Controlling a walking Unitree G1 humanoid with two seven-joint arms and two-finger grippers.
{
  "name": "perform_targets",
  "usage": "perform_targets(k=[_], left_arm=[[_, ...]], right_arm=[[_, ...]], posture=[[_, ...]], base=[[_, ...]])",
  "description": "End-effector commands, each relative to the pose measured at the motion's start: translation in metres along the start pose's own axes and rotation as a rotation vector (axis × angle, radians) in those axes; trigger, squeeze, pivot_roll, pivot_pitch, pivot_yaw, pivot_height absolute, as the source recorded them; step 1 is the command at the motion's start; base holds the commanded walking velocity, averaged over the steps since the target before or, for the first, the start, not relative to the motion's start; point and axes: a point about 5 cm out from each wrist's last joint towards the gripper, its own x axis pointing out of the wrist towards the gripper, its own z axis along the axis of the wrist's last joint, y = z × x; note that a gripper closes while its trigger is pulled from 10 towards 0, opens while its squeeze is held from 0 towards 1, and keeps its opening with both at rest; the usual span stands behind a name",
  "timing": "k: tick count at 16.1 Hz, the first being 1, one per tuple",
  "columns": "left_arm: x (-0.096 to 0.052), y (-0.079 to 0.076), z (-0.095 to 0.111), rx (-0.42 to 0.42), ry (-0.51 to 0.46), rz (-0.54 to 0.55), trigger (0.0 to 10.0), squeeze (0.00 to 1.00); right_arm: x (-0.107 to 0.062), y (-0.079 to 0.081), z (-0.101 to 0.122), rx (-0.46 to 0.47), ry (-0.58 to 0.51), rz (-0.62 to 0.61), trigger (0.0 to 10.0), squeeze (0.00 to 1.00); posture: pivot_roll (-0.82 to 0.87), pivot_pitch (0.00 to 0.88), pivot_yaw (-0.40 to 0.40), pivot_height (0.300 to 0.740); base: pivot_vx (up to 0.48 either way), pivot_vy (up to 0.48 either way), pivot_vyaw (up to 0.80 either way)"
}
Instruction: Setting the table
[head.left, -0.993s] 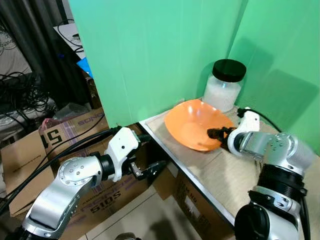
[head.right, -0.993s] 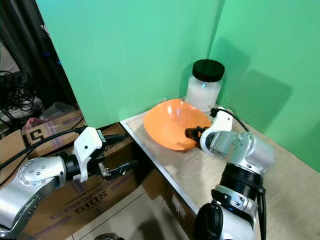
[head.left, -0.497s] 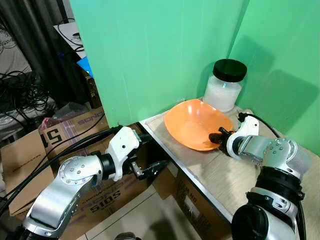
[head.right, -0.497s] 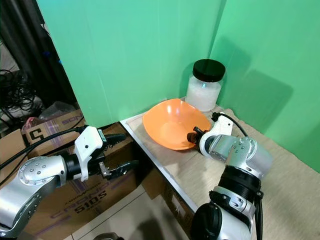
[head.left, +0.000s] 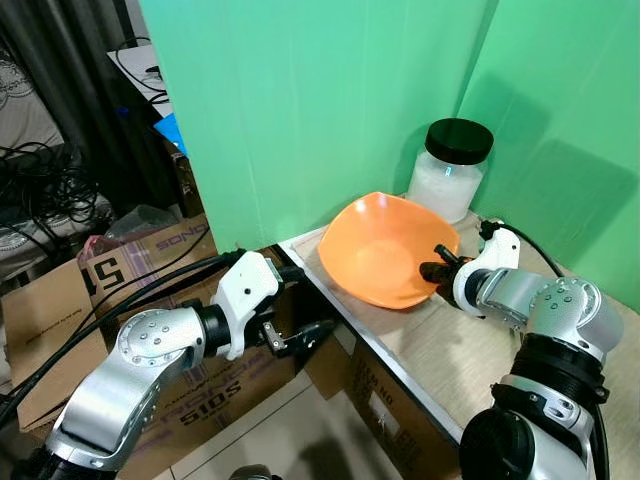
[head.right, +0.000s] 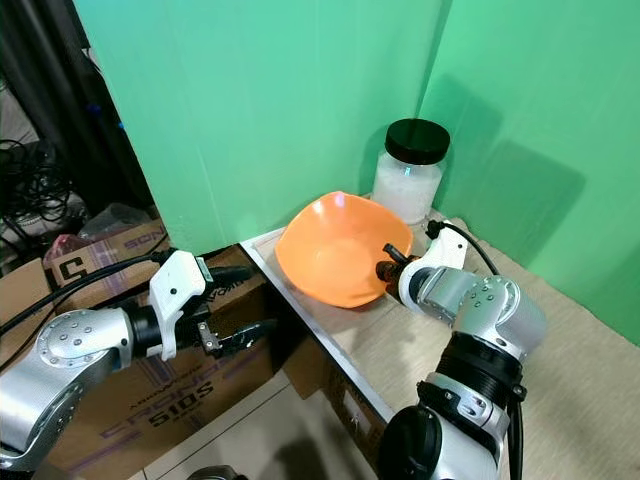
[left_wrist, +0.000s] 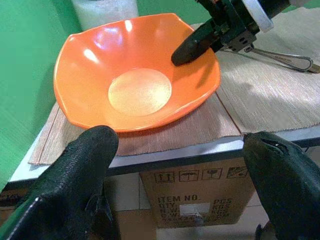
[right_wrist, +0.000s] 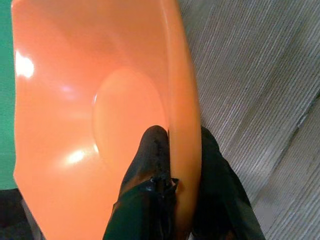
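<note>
While the right end effector (head.left: 440, 268) is pinching the rim of the orange bowl (head.left: 385, 250), one finger inside and one outside, the bowl is tipping up more than it was a moment ago. A second back it was lying flatter on the mat (head.left: 450, 335); now its open side is facing out toward the left arm and its far edge is standing higher. I think this means the bowl is being lifted off the mat so it can be carried to its place, so the job is only starting. The bowl is sitting near the corner of the counter (head.left: 345, 315), just in front of the jar (head.left: 452, 170), and its low edge is touching the mat or very close to it. The bowl is holding nothing; its smooth inside is shining in the left wrist view. The jar is wearing a black lid and is filled with something white, maybe sugar or salt, but I cannot tell which. The left end effector (head.left: 298, 335) is waiting off the counter, over the boxes (head.left: 130, 260), with its fingers (left_wrist: 80, 170) spread wide apart and holding nothing. A thin metal thing (left_wrist: 285, 57) is lying on the mat behind the right arm.
</note>
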Motion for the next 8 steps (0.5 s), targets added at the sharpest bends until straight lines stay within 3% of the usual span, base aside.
perform_targets(k=[1, 5, 8], left_arm=[[0.002, 0.002, 0.003, 0.026, -0.001, -0.004, 10.0, 0.00], [0.003, 0.004, 0.006, 0.039, -0.010, 0.002, 10.0, 0.00], [0.002, 0.005, 0.006, 0.038, -0.021, 0.025, 10.0, 0.00]], right_arm=[[-0.001, -0.003, -0.002, 0.018, 0.011, -0.023, 0.0, 0.00], [-0.022, 0.000, 0.008, 0.049, -0.049, 0.042, 0.0, 0.00], [-0.053, 0.006, 0.025, 0.008, -0.177, 0.098, 0.0, 0.00]], posture=[[0.14, 0.000, -0.001, 0.740], [0.15, 0.000, -0.013, 0.740], [0.14, 0.000, -0.007, 0.740]], base=[[0.000, 0.000, 0.00], [0.000, 0.000, 0.00], [0.000, 0.000, 0.00]])
